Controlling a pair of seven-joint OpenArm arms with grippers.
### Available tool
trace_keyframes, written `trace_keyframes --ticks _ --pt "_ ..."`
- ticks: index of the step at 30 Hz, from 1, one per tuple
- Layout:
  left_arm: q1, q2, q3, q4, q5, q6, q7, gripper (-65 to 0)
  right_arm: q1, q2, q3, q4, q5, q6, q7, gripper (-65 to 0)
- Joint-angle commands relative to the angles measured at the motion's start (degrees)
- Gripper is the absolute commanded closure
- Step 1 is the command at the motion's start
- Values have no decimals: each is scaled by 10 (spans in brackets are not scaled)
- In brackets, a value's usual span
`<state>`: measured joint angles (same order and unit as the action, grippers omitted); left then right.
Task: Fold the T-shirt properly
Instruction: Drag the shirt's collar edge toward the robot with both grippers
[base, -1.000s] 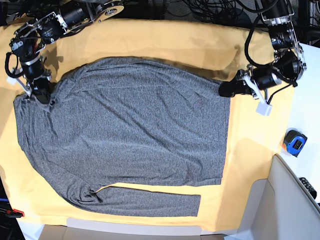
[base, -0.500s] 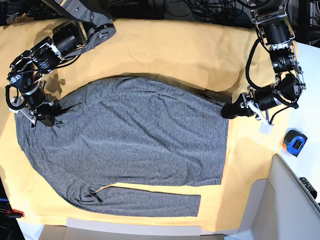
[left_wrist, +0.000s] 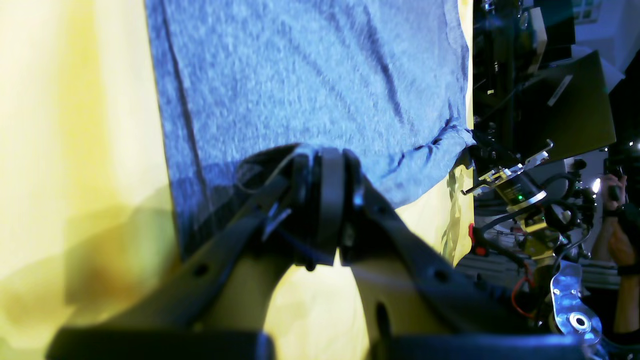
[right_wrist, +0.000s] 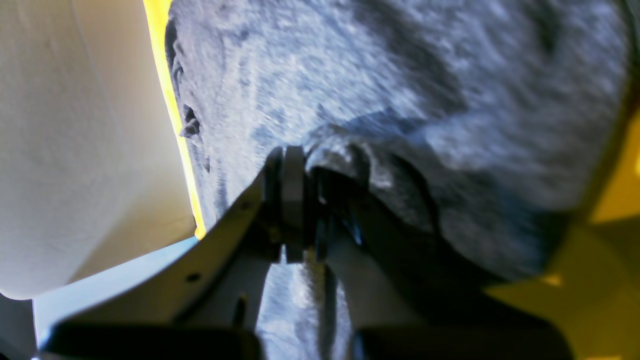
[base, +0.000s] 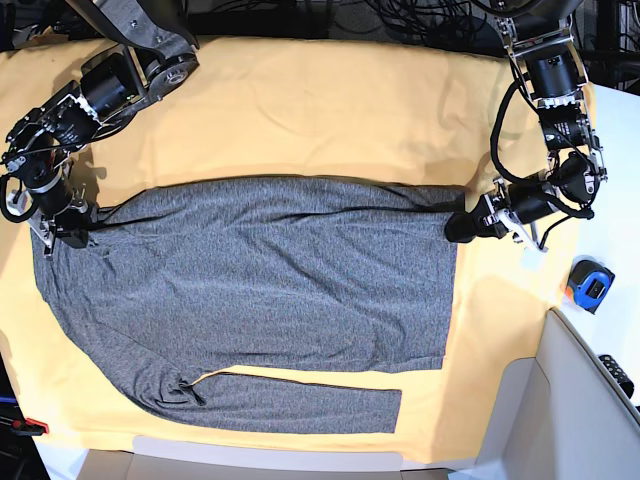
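Both arms are on the T-shirt (base: 250, 270), which lies spread across the yellow cloth (base: 330, 110) on the worktop, one sleeve trailing toward six o'clock. The left gripper (base: 462, 226), at three o'clock, has its fingers pinched shut on the hem corner; the right gripper (base: 62, 232), at nine o'clock, is clamped on the shoulder edge. It's soft, light knit that looks sure to sag and wrinkle between grips, so corners and seams look like the best holds.

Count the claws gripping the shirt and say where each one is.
2. The right claw is shut on the T-shirt at its far left edge; the left claw is shut on its upper right corner. None seem hidden.
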<state>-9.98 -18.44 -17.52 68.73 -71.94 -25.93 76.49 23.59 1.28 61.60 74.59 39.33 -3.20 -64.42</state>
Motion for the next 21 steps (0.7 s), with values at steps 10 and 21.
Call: trace_keyframes --ticks 10,21 --pt "-11 -9 1 9 -14 0 -5 -1 20 11 -4 7 12 5 6 0" --pt "-11 -11 1 9 58 0 0 -225 12 19 -4 -56 12 4 0 -283"
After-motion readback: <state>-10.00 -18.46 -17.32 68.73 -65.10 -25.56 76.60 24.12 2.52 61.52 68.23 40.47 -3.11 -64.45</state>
